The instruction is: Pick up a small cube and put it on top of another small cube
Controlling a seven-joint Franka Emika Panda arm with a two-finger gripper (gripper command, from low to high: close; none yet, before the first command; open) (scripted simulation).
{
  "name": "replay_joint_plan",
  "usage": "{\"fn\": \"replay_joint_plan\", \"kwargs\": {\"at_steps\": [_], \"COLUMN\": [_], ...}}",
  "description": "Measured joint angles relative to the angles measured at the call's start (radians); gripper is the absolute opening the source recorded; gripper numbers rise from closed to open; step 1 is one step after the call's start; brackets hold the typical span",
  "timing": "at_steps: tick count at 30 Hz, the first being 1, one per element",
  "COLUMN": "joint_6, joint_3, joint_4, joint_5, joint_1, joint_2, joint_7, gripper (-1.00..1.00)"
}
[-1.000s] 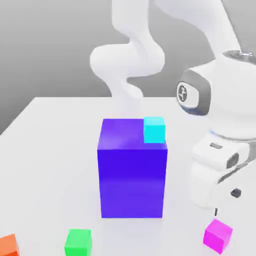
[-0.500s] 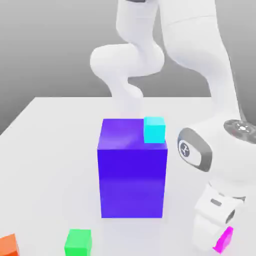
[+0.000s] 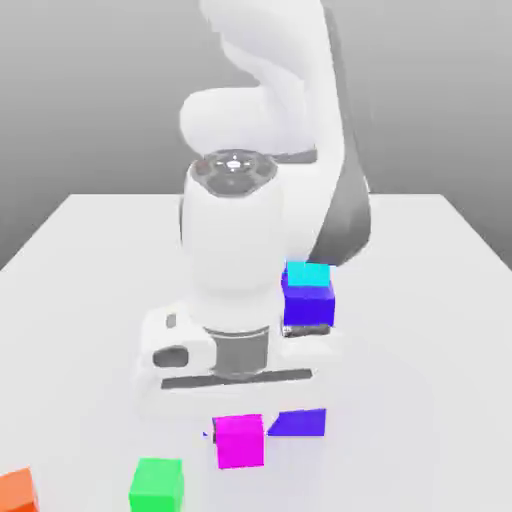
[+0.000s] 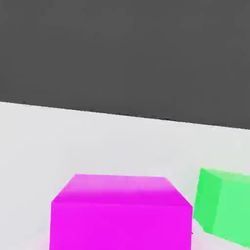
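Exterior view: magenta cube (image 3: 240, 441) has moved beside the green cube (image 3: 156, 486), gripped.

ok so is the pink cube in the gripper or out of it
In: the pink cube sits right at the tip end of the closed-down gripper, under the hand, and looms large in the hand view.

Top cube (image 3: 308, 274) on block (image 3: 308, 306).
From the exterior view's left — edge cube (image 3: 17, 492), next cube (image 3: 156, 486), middle cube (image 3: 240, 441) — block behind.
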Motion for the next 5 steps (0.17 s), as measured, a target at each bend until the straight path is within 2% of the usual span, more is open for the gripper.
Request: {"fn": "replay_joint_plan", "kwargs": {"at_steps": [1,2,5], "joint_6": [0.031,0.052,0.052], "joint_3": [-0.002,-0.002,-0.002], "joint_4": [0.005,0.008,0.008], "joint_5": [0.017,0.028,0.028], "joint_1": [-0.018,-0.028,-0.028], "joint_2": [0.036,0.06,0.06], "joint_7": [-0.002,-0.004,-0.004], "gripper": [-1.0,1.0,1.0]}}
